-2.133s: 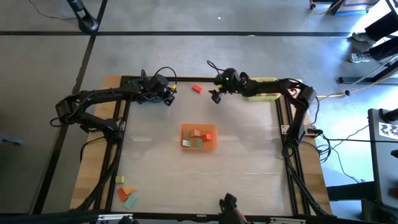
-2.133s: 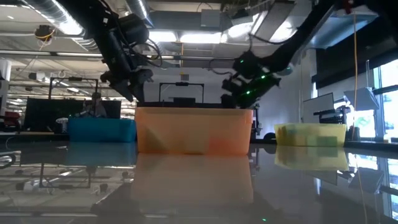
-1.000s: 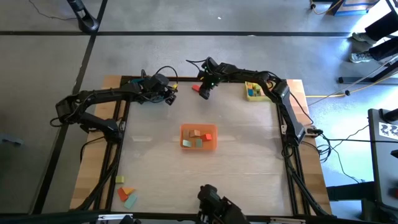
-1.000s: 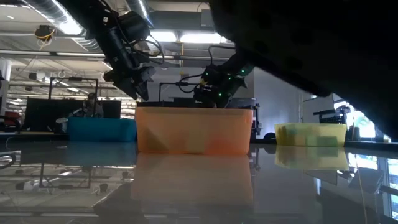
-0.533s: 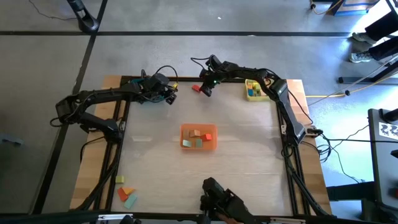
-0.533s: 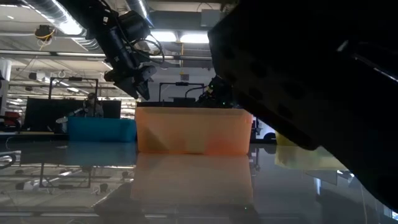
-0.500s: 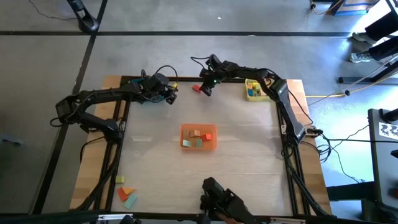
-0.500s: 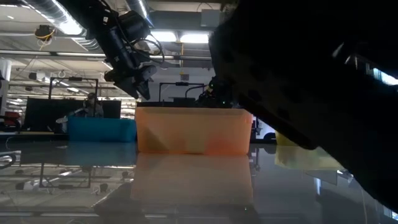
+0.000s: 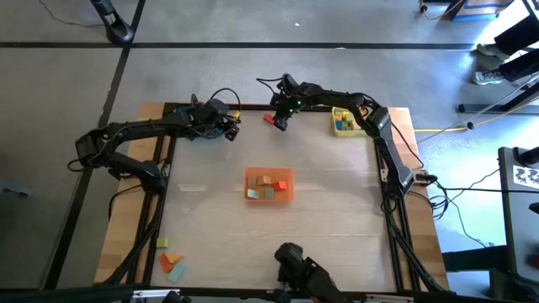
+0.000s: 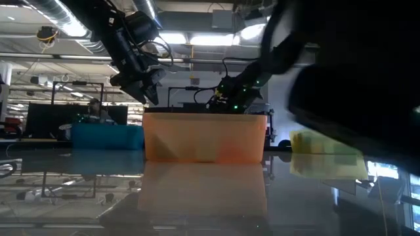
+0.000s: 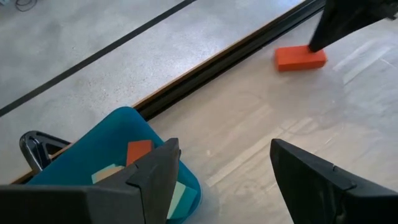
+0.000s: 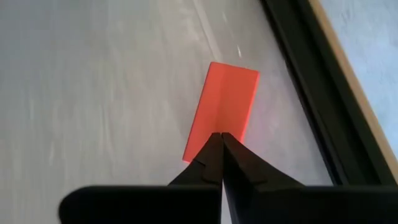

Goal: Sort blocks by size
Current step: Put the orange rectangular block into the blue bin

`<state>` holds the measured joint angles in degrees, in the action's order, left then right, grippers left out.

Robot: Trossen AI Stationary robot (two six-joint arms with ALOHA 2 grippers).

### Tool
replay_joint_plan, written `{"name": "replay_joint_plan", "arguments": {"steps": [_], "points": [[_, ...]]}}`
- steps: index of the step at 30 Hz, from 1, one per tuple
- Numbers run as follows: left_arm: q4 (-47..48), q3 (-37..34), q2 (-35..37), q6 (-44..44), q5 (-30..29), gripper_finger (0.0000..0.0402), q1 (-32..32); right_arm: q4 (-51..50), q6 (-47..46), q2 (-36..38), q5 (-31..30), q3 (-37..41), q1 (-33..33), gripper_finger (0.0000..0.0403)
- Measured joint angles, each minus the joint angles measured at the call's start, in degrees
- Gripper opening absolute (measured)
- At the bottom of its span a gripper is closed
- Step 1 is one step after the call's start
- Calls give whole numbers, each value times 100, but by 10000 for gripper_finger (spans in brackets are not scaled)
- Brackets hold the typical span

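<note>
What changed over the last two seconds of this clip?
The right gripper swung from beside the yellow tray across to the red block at the far edge and shut, tips meeting at the block's near edge without holding it. The left gripper stayed open over the blue tray; the block moved slightly.

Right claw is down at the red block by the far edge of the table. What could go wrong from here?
1. The right claw has its fingers shut together at the near end of the red block, not around it, so a lift would likely come up empty.
2. The block lies close to the table's black edge rail; a push from the shut tips could slide or turn it against the rail.
3. The left claw hangs open nearby over the blue tray, so the arms could crowd.
</note>
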<state>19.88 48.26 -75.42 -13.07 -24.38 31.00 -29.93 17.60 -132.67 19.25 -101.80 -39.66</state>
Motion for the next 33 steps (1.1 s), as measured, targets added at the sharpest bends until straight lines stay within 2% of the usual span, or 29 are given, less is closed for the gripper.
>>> {"name": "replay_joint_plan", "arguments": {"steps": [7,10,17,25,30,33], "points": [[4,0,0,1,0,237,0,-1469,351,231,-365,11,54,3],[8,-1,0,111,0,237,0,-1744,336,349,-686,109,144,3],[31,0,0,122,-1,237,-30,-1248,17,944,-1092,1452,293,2],[28,-1,-2,105,-8,237,-228,-616,-490,2442,-1842,3377,714,1],[0,0,-1,-51,-9,237,-561,-709,-835,3235,-2146,4051,995,1],[7,37,9,-193,-10,237,-857,-604,-980,3650,-2180,4151,1102,1]]}}
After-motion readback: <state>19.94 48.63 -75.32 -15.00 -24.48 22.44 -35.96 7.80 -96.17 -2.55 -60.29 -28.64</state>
